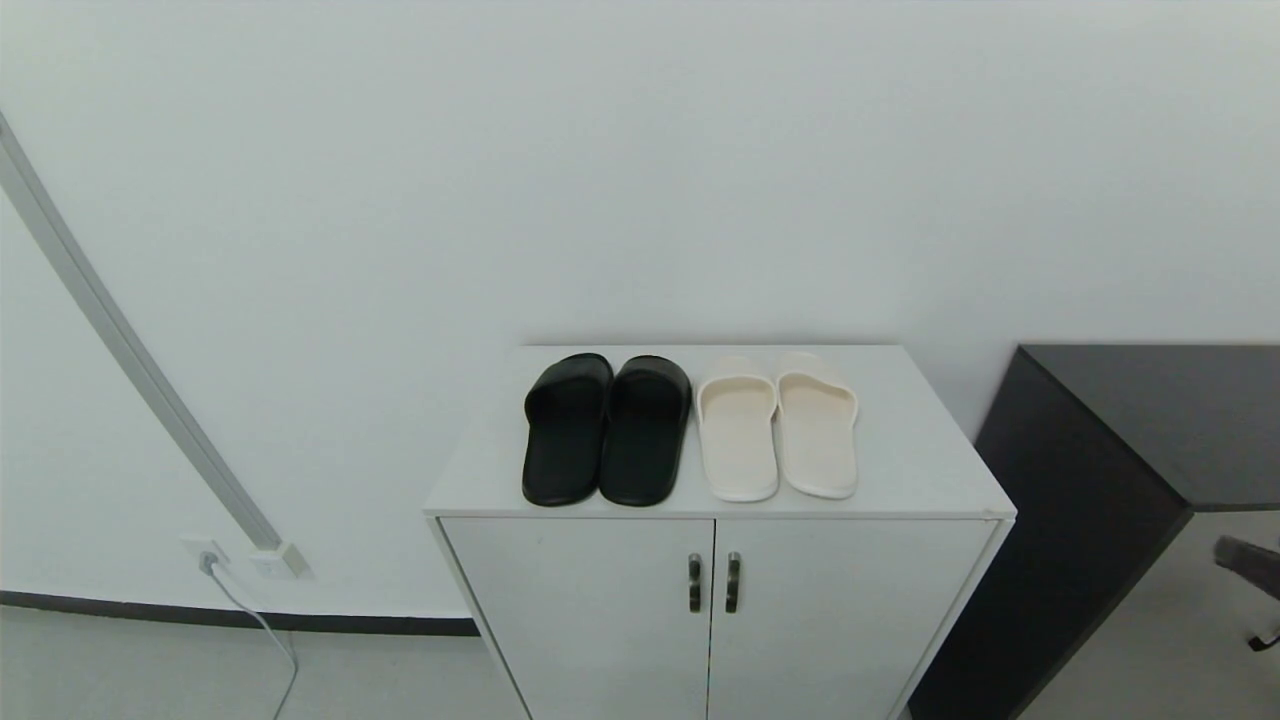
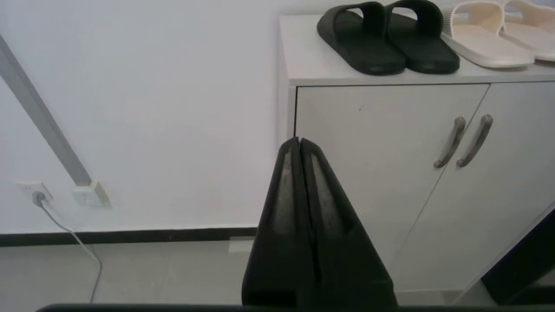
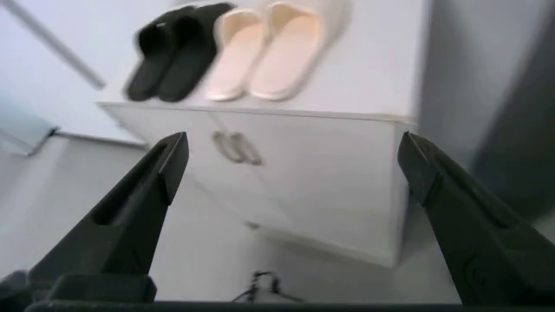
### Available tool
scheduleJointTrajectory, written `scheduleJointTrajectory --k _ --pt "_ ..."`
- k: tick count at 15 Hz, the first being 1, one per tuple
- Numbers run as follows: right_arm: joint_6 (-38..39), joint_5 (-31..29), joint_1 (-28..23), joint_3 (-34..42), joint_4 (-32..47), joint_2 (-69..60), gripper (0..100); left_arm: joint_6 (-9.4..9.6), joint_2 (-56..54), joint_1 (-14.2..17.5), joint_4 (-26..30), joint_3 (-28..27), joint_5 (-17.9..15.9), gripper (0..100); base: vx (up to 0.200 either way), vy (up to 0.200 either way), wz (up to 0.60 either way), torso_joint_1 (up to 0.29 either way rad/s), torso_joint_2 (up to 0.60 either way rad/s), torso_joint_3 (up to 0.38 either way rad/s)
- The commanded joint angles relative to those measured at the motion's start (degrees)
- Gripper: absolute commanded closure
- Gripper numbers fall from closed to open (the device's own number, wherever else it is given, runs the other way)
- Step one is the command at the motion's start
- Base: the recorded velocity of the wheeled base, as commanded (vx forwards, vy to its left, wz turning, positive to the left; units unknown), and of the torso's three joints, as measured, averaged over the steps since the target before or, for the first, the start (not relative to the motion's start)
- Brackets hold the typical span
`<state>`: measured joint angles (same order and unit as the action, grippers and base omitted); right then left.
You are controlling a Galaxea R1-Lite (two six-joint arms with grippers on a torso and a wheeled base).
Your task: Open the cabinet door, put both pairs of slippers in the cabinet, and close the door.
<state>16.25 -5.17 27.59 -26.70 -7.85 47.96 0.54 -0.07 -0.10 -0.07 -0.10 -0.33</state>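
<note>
A white two-door cabinet (image 1: 560, 610) stands against the wall with both doors shut and two dark handles (image 1: 712, 582) at the middle seam. On its top lie a pair of black slippers (image 1: 605, 428) to the left and a pair of cream slippers (image 1: 778, 425) to the right, side by side. My left gripper (image 2: 299, 147) is shut, held low, off the cabinet's (image 2: 373, 156) left front corner, below the black slippers (image 2: 386, 36). My right gripper (image 3: 290, 160) is open and holds nothing, in front of the cabinet (image 3: 347, 182) on its right side; the cream slippers (image 3: 264, 39) lie beyond it.
A black table (image 1: 1120, 470) stands close against the cabinet's right side. On the wall at lower left are a grey slanted conduit (image 1: 110, 330), a socket (image 1: 205, 552) and a cable hanging to the floor. Part of a chair base (image 1: 1250, 580) shows at far right.
</note>
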Motion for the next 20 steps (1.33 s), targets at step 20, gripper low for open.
scheduleJointTrajectory --k 20 --pt "5.2 -36.7 16.4 -46.0 -15.1 71.6 0 -0.01 0.1 0.0 0.0 0.0 0.0 100 0.000 0.000 0.00 0.000 0.00 0.000"
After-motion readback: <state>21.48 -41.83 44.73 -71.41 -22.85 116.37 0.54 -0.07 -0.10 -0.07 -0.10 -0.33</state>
